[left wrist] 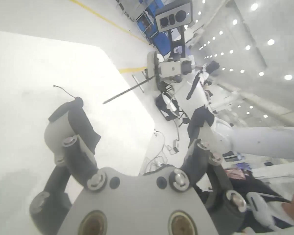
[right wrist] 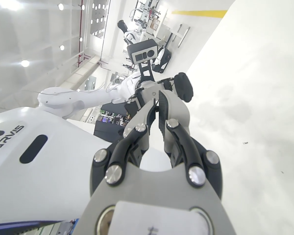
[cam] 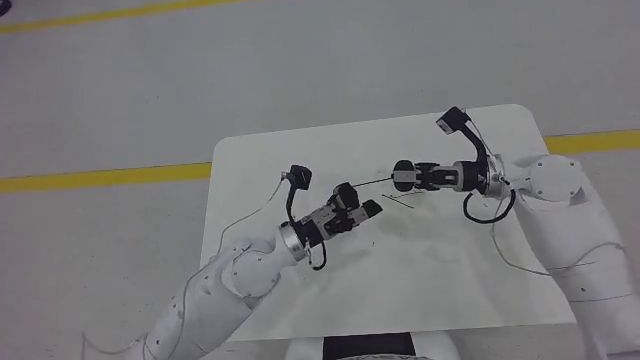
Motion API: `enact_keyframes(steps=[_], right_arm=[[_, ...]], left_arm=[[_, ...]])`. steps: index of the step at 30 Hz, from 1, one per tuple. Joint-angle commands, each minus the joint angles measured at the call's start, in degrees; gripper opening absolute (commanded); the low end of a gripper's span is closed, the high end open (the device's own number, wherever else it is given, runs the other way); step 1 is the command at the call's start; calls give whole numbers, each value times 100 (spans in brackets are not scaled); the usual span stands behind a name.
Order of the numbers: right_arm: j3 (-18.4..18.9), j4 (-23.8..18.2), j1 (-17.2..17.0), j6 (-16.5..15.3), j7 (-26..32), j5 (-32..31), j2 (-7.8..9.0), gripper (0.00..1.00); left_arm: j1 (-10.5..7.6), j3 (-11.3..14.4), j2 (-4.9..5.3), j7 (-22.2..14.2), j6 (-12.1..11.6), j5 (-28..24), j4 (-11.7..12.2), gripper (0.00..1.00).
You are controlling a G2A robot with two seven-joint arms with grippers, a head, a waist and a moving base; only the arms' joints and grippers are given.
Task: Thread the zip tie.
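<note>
**A:** Where's the zip tie right now?

**B:** The thin black plastic zip tie [cam: 368,182] is in the air over the middle of the white, round-cornered worktop [cam: 450,280]. One end is pinched in the right gripper [cam: 398,175], whose fingers [right wrist: 166,103] are closed on it. The free length points at the left gripper [cam: 358,203], and its tip stops short of it.

**A:** And the left one?

**B:** Its fingers [left wrist: 73,123] are spread wide and hold nothing.

**A:** How do you reckon the tie will handle?

**B:** Almost weightless, springy and smooth, I'd say. Because it's held at one end, the far tip will likely wag, so a small wrist turn becomes a big swing out there. I'd take the second hold close to the free tip, on the flat faces rather than the edges, since a narrow slick strap can roll or slide between pads. It shouldn't break, but a sharp bend could kink it.

**A:** Anything in the way?

**B:** A few thin dark strands [cam: 398,200] lie on the worktop just below the gap between the grippers. They may be spare ties, but they're too fine to tell. A curved dark strand [left wrist: 63,91] sits by one left fingertip, and I can't tell whether it touches. The two grippers face each other closely, so they could bump into each other.
</note>
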Motion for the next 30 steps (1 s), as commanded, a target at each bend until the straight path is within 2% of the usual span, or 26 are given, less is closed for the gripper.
enact_keyframes(steps=[1,6,12,19,20,28,30], right_arm=[[-11,54,29,-1,82,243,-6,0],[-55,110,87,-1,276,347,-44,0],[-103,313,184,-1,628,586,-127,0],[-317,521,264,-1,628,880,-189,0],[-287,532,282,-1,628,841,-188,0],[-287,532,282,-1,628,841,-188,0],[-339,594,243,2,466,742,-188,0]], left_arm=[[6,-20,-15,-123,0,-594,-28,100],[57,-157,-56,-734,0,-1519,79,100],[90,-329,-158,-1213,0,-1994,212,100],[155,-488,-341,-1483,0,-2129,289,100],[146,-523,-360,-1492,0,-2020,334,100],[146,-523,-360,-1492,0,-2020,334,100],[146,-523,-360,-1492,0,-2020,334,100]])
